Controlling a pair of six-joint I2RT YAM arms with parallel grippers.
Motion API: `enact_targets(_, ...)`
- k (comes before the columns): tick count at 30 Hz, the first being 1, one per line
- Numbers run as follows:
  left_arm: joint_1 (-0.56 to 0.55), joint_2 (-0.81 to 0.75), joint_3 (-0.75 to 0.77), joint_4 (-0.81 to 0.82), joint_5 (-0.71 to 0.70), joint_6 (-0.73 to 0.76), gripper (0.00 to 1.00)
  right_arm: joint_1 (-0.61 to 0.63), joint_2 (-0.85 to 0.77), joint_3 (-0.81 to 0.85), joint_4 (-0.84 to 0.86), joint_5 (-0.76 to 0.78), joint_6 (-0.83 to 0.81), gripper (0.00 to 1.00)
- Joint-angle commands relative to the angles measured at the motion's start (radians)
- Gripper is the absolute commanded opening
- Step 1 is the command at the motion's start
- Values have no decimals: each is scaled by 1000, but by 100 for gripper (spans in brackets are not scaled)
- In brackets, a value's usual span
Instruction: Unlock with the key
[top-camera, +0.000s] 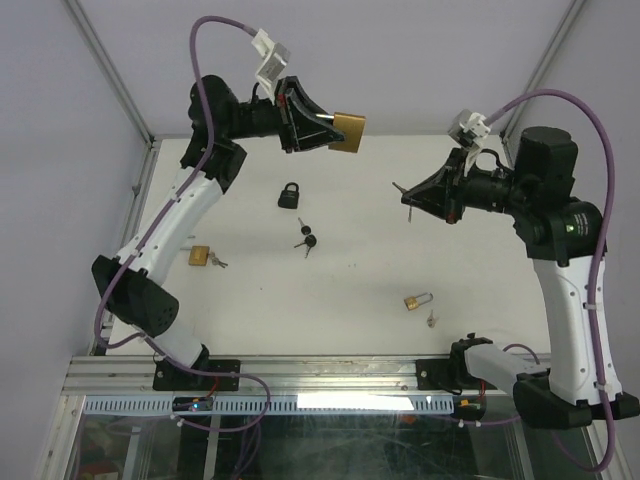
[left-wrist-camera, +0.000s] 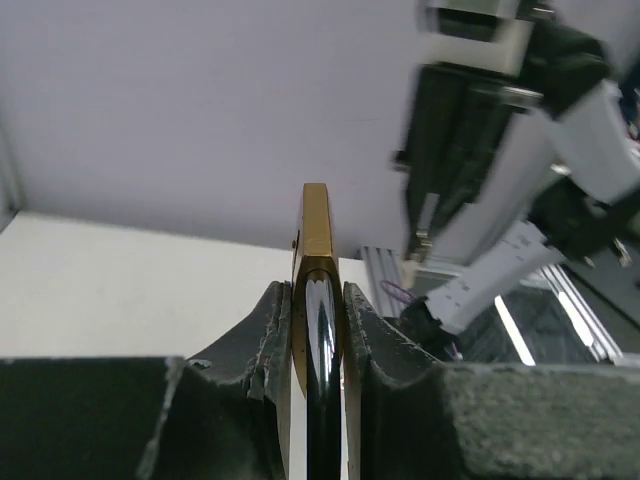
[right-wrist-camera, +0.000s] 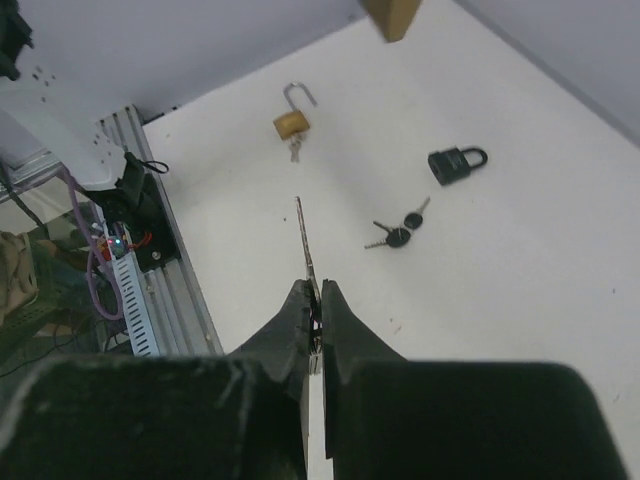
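Clamped shut, the left gripper (top-camera: 318, 130) holds a brass padlock (top-camera: 348, 131) up in the air over the far side of the table (top-camera: 350, 280), the lock body sticking out past the fingertips toward the other arm. From the left wrist camera you can see the fingers (left-wrist-camera: 275, 335) pinching the lock (left-wrist-camera: 315, 225) edge-on from either side, with something dark and shiny squeezed in between them that I take to be its shackle. Across from it, the right gripper (top-camera: 418, 197) is closed on a key (top-camera: 404, 195), also held clear of the table. Its wrist view shows the thin blade (right-wrist-camera: 302, 235) poking straight out from the pinched fingertips (right-wrist-camera: 300, 305), with one corner of the brass padlock (right-wrist-camera: 390, 14) just peeking in at the top edge. Down on the table lie things that look like spares: a black padlock (top-camera: 289, 196), a pair of black-headed keys (top-camera: 307, 240), another brass lock (top-camera: 199, 255) near the left arm, and a small brass lock (top-camera: 417, 300) with its shackle up near the front. To my eye the pick-ups are done and the job is at the bringing-together stage, since key and lock are well apart with open air between them. Next the right arm would need to close that gap and line the blade up with the keyhole, which I can't make out in any view, so the lock may need turning to face the key. After that it's a straight push in and a twist while the left arm holds firm.
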Motion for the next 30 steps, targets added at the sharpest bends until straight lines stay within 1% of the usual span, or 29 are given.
enact_targets(1,-49,-69,47,343,250,-94,0,5,-8,25,147,-160,75,0)
enact_targets(5,-64,-36,135,400,346,-85,0,15,-21,31,192,-157,95,0)
enact_targets(9,-85,-2,205,378,381,-78,0,41,-21,88,197,-138,96,0)
enact_targets(14,-107,2,190,318,332,-58,0,83,-28,105,214,-84,119,0)
enact_targets(17,-125,11,190,289,305,-58,0,110,-20,109,214,-23,122,0)
enact_targets(23,-148,20,190,283,302,-68,0,148,-11,106,135,148,32,0)
enact_targets(25,-151,21,190,276,297,-64,0,152,-10,96,135,164,28,0)
enact_targets(30,-158,24,190,261,276,-63,0,163,-3,108,127,143,10,0)
